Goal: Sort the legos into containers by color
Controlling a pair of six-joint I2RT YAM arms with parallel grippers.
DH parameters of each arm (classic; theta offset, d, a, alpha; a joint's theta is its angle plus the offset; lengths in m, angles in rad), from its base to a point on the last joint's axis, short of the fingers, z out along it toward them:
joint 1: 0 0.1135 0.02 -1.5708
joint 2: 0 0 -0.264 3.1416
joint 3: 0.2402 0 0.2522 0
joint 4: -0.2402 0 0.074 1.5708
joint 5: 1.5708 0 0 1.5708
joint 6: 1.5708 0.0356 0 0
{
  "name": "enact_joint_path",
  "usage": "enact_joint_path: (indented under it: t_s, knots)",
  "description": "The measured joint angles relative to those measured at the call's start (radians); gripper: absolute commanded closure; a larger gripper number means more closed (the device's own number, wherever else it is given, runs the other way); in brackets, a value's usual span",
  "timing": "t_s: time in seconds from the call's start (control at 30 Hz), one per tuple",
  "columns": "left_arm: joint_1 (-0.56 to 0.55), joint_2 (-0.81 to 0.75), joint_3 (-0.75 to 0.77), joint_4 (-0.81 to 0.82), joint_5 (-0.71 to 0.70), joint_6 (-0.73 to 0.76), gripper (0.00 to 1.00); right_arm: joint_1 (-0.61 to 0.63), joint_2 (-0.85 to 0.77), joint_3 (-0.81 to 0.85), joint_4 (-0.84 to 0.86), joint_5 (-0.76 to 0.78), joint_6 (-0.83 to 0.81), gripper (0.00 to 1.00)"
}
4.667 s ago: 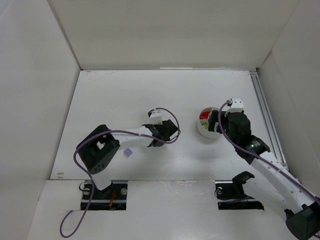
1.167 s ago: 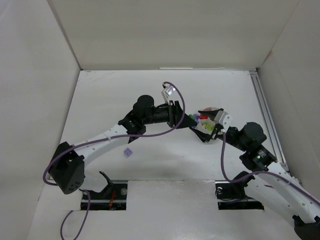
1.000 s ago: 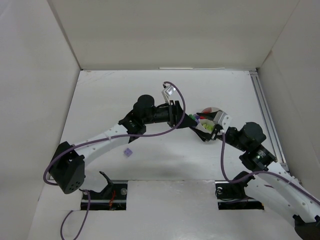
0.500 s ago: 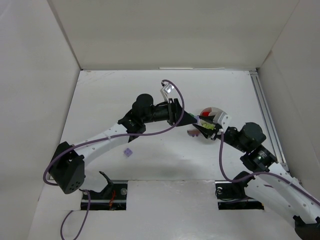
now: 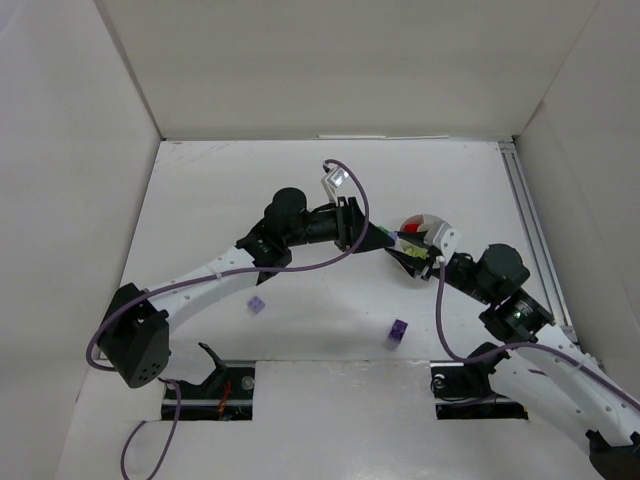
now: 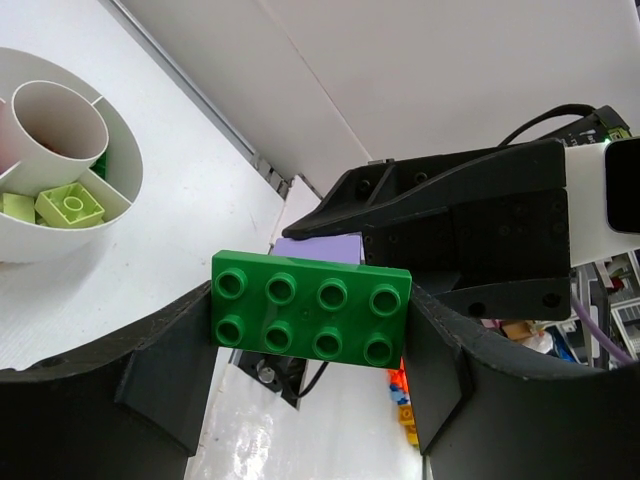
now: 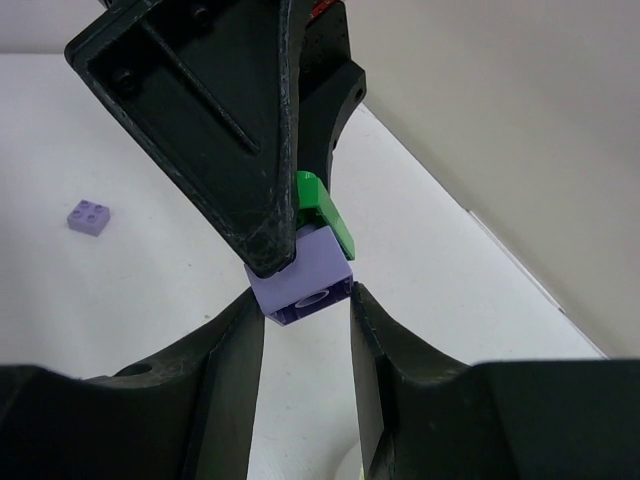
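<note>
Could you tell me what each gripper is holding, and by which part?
Left gripper: green plate, short ends between the jaws. Right gripper: lilac brick, opposite sides.

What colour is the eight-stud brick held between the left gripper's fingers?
Green, bright and plain. The brick shows best in the left wrist view.

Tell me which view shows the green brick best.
Left wrist: the green brick faces the camera, all eight studs visible. Right wrist shows only its edge behind a lilac brick; the top view shows a green sliver.
</note>
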Motion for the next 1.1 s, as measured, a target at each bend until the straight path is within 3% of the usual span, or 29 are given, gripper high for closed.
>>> enact_joint_path:
  t_s: [0.13,0.27,0.53,0.67,0.9,1.1]
  knots:
    - [0.008,0.000,-0.005,0.003,-0.001,-0.002,0.65,0.000,-0.002,0.000,-0.008,0.004,0.014,0.83]
    - [0.025,0.000,-0.023,0.007,-0.010,-0.005,0.65,0.000,-0.024,-0.016,-0.013,0.036,0.038,1.00]
    - [0.055,0.000,-0.039,0.006,-0.011,-0.008,0.65,0.000,-0.071,-0.052,-0.031,0.095,0.072,1.00]
    - [0.066,0.001,-0.036,-0.024,-0.035,0.005,0.66,0.000,-0.065,-0.050,-0.084,0.196,0.122,1.00]
    - [0.046,0.064,0.077,-0.291,-0.277,0.102,0.67,0.000,0.052,0.002,-0.278,0.482,0.263,1.00]
    - [0.033,0.068,0.089,-0.409,-0.408,0.149,0.67,-0.023,0.089,0.053,-0.412,0.660,0.355,1.00]
